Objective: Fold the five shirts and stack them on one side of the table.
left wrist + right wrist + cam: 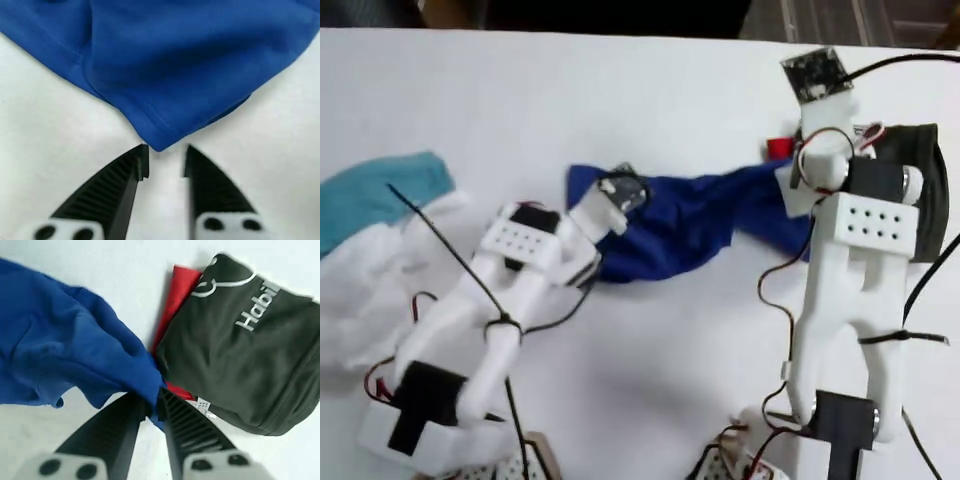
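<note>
Blue shirt [690, 225] lies strung across desk [650, 90] ctr, roughly 9-to-3 o'clock, rumpled, not yet folded. Right hand [152, 404] is clamped on its 3 o'clock corner, cloth bunched btwn the closed fingers, prob. to pin or tension that end. Left hand [166, 156] sits at the 9 o'clock end, fingers apart, tips just short of a hemmed corner and not touching it. It looks lined up for a pinch, so both ends can be drawn out flat before folding.

Dark shirt [240, 360] is folded and lies on a red shirt [175, 295] at approx 2 o'clock of the desk, touching the blue one's gripped end. I judge that the stack side, w/ 2 of 5 done. Teal shirt [375, 195] and white shirt [370, 300] are heaped loose at 9 o'clock, teal on the far side, not yet folded.

Desk surface is plain white, smooth, matte, so cloth should slide easily. Thin wires [775, 300] run over it toward 6 o'clock. Beyond the 12 o'clock edge the room is dark, w/ little to make out.
</note>
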`<state>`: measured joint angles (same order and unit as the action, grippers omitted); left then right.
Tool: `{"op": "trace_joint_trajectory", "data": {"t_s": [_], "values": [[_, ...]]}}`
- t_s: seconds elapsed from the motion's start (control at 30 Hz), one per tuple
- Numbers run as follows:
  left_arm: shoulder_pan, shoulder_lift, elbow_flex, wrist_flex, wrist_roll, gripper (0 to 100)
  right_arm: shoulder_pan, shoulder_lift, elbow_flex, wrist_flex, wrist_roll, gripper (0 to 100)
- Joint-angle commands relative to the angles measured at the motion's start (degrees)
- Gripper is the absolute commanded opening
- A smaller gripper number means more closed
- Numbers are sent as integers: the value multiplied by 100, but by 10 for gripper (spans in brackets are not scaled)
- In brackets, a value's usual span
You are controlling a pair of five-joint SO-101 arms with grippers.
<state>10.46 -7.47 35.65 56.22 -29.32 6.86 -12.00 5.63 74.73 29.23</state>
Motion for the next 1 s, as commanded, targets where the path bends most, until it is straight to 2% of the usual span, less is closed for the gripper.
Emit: {"op": "trace_joint_trajectory", "data": {"t_s": [0.0, 0.1, 0.17, 0.3, 0.4, 0.53, 0.63, 0.8, 0.97], "values": [[-316, -255, -136, 35, 44, 37, 48, -338, 9, 84, 26, 139], [-976, -255, -558, 352, 9, 27, 13, -409, 0, 277, 0, 266], [-1591, -255, -945, 554, 9, 26, -163, -585, 0, 391, 0, 310], [-2760, -246, -1640, 844, 9, 30, -760, -1051, 9, 435, -9, 295], [-3508, -246, -1947, 1073, 35, 31, -1710, -1059, 237, 497, -246, 259], [-4448, -246, -2132, 1240, 18, 31, -3081, -418, 598, 163, -598, 223], [-5055, -237, -2185, 1240, 18, 31, -3855, 426, 633, -268, -791, 222], [-5574, -220, -2132, 1240, 9, 31, -4804, 1692, 580, -848, -826, 222], [-5626, -220, -2132, 1301, 9, 31, -5130, 2598, 88, -1033, -862, 221]]}}
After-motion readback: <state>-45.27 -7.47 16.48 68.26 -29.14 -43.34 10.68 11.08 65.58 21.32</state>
